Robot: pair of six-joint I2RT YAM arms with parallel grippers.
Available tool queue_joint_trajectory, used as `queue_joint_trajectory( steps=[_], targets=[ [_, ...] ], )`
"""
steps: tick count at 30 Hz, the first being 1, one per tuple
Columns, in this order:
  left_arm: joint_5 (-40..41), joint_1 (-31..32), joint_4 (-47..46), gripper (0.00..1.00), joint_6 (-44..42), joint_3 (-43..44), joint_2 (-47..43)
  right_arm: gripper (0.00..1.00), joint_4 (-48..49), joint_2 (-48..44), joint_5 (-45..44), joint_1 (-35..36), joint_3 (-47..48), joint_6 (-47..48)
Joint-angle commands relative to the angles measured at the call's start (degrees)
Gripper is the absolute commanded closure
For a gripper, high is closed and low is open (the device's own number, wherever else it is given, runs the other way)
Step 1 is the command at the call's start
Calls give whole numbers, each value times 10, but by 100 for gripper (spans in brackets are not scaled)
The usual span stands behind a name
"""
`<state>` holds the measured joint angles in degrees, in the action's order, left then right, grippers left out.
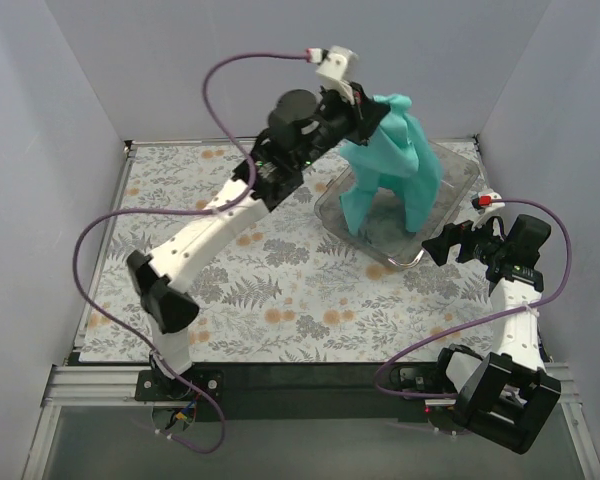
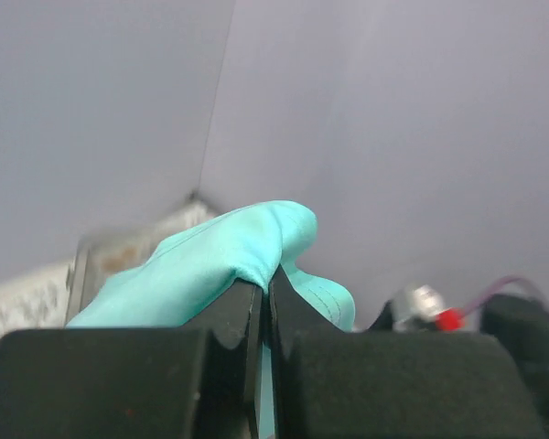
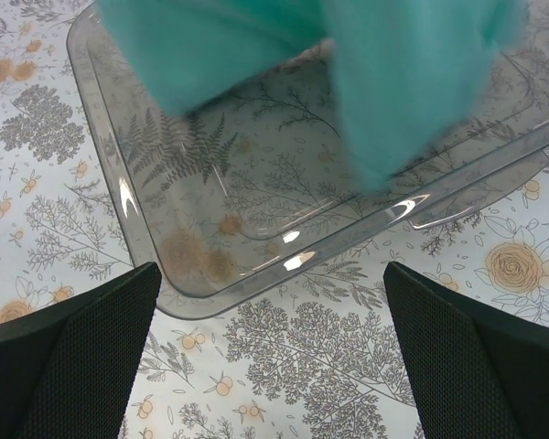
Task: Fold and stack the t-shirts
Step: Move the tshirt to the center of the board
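A teal-green t-shirt (image 1: 388, 160) hangs bunched above a clear plastic bin (image 1: 458, 190) at the back right, its lower folds dangling into the bin. My left gripper (image 1: 368, 112) is shut on the shirt's top fold, high over the bin. In the left wrist view the cloth (image 2: 215, 261) bulges over the closed jaws of that gripper (image 2: 266, 288). My right gripper (image 1: 432, 246) stands open just in front of the bin's near corner, holding nothing. In the right wrist view the shirt (image 3: 403, 82) hangs over the bin (image 3: 146, 247), beyond the open right gripper (image 3: 270, 315).
A floral patterned cloth (image 1: 270, 290) covers the table. Grey walls close in the left, back and right sides. The bin sits flat on the table toward the back right corner.
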<state>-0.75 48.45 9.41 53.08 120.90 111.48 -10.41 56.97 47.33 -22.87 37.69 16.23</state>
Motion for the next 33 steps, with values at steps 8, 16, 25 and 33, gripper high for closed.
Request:
queue_joint_trajectory(
  steps=[8, 16, 25, 33],
  targets=[
    [-21, 2, -36, 100, -53, -59, -228, 2, 8, -9, 15, -3, 2, -7],
    [25, 2, -11, 100, -83, -123, -288, 2, 7, -5, 14, -3, 1, -1],
    [107, 2, -46, 100, -50, -399, -429, 2, 1, 6, 20, -3, 3, 13],
    [191, 1, -23, 20, 0, -615, -517, 4, -101, 20, 78, 55, 40, 148]
  ],
)
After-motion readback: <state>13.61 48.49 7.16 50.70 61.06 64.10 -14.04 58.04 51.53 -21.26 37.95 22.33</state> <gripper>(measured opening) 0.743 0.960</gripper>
